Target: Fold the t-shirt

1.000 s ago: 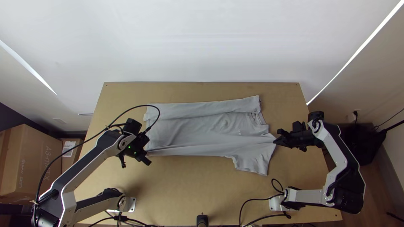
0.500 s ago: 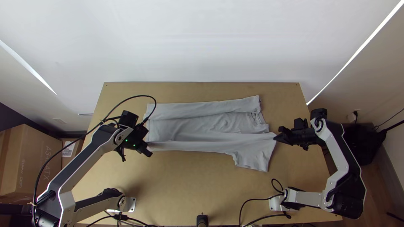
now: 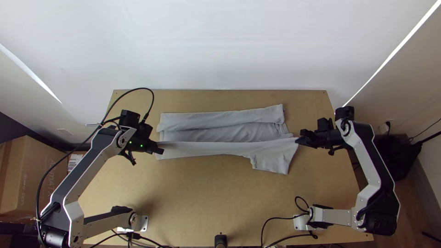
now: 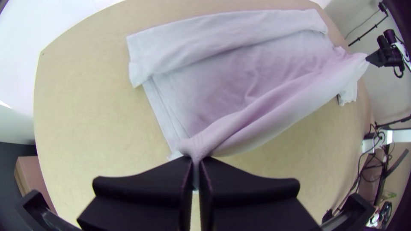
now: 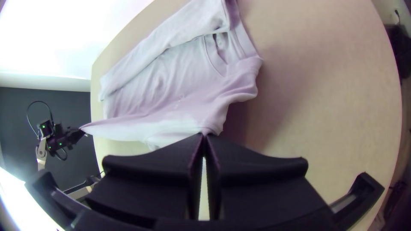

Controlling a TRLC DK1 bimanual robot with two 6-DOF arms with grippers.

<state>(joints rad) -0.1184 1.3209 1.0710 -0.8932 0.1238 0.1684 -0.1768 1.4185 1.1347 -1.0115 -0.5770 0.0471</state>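
The light grey t-shirt (image 3: 220, 131) lies across the middle of the table, its far edge folded inward as a long strip. Its near side is lifted and stretched between the grippers, with a sleeve hanging at the right. At the cloth's left end, my left gripper (image 3: 161, 150) is shut on the hem corner; in the left wrist view the cloth is pinched in the left gripper (image 4: 196, 164). My right gripper (image 3: 299, 139) holds the shoulder side near the sleeve, and in the right wrist view the tips of the right gripper (image 5: 204, 136) are closed on cloth.
The wooden table (image 3: 206, 202) shows bare wood in front of the shirt. Cables (image 3: 298, 234) lie near the right arm's base, and a small black device (image 3: 221, 240) stands at the near edge. Cardboard boxes (image 3: 34, 179) are on the floor at the left.
Both grippers have moved up the picture with the cloth held, the left one also slightly leftward. The raised near side now covers more of the shirt's middle, and the sleeve has shifted up too.
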